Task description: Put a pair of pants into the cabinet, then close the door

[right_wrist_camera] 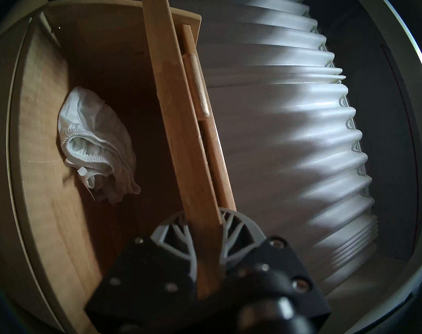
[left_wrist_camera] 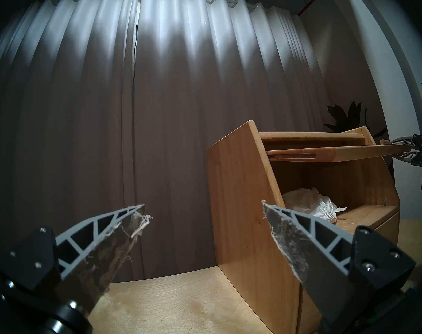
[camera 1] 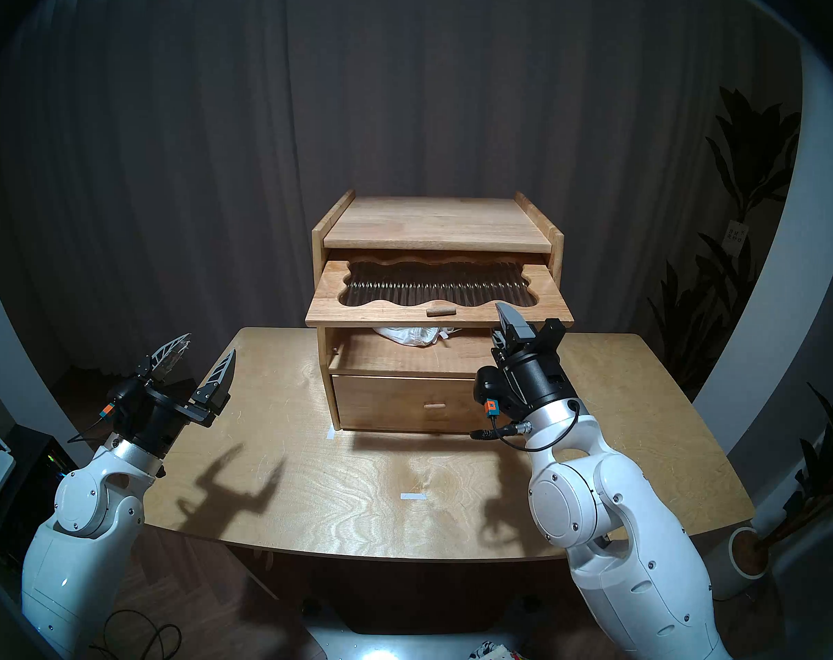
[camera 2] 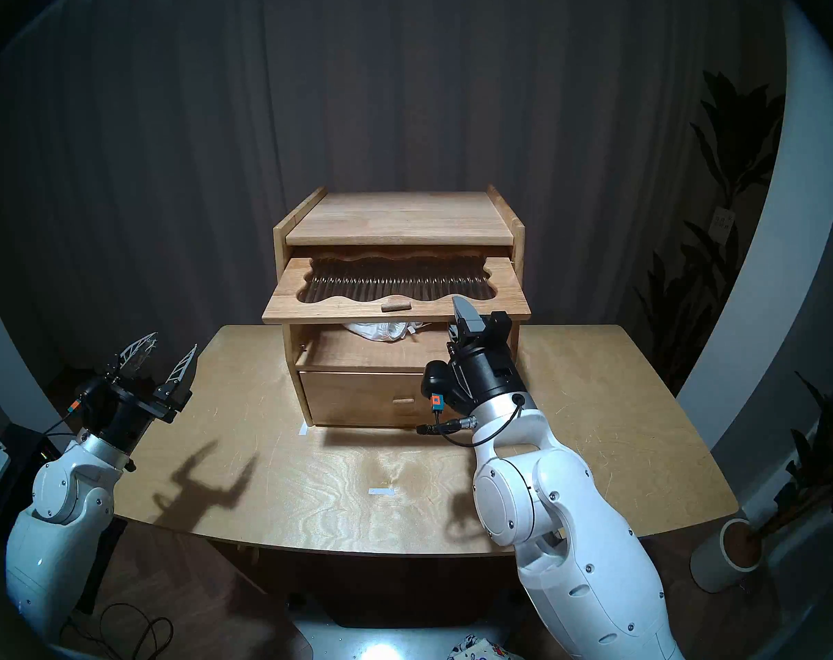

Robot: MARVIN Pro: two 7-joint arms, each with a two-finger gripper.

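Note:
The light-brown wooden cabinet [camera 1: 433, 221] stands at the back of the table. Its door [camera 1: 381, 311], a panel with ribbed glass and a small knob [camera 1: 439, 310], is raised level and sticks out over the open upper compartment. The white pants [camera 1: 412, 335] lie crumpled inside that compartment, and the right wrist view shows them [right_wrist_camera: 96, 143] too. My right gripper [camera 1: 502, 325] is shut on the door's front edge near its right corner; the panel [right_wrist_camera: 181, 133] runs between the fingers. Over the table's left side my left gripper [camera 1: 209, 344] hangs open and empty.
The lower drawer [camera 1: 405, 402] is shut. Two white tape marks [camera 1: 413, 496] lie on the wooden table [camera 1: 309, 502]. Dark curtains hang behind. Potted plants [camera 1: 748, 554] stand beyond the table's right edge.

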